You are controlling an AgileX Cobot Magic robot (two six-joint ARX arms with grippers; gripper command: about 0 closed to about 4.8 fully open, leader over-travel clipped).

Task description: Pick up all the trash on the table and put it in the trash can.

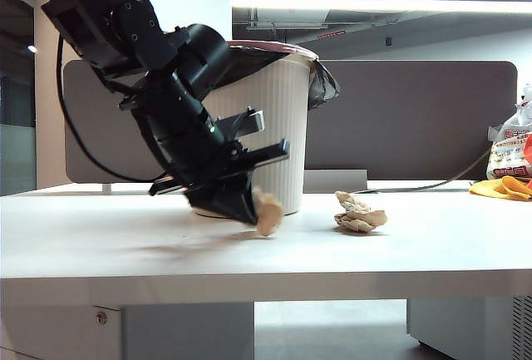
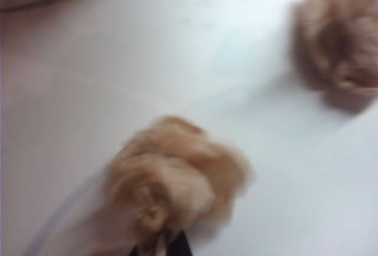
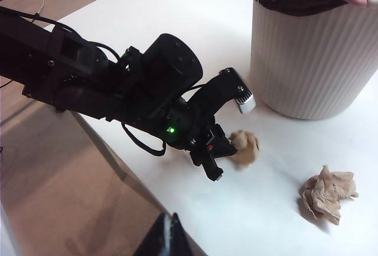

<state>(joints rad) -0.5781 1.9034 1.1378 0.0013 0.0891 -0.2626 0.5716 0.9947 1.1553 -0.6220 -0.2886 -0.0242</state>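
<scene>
White table (image 1: 125, 252), trash can (image 1: 274, 127) behind: left gripper (image 1: 259, 210) is pinching a crumpled paper wad (image 1: 268, 213).
Light, soft wad is apparently crushing between closed fingertips; second wad (image 1: 359, 214) is lying beyond them. Right gripper (image 3: 168, 232): closure indiscernible.

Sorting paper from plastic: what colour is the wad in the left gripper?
Light brown wad, clearest in the right wrist view.

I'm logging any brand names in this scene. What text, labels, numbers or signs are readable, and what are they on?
No text can be read.
Printed bag at the table's far right edge: red and dark markings, too small and blurred to read.
Trash can: plain ribbed wall, no label showing.
Crumpled paper wads, one in the shut left pincer, one lying loose: no print visible.
Right pincer: only a dark tip shows, unmarked.
</scene>
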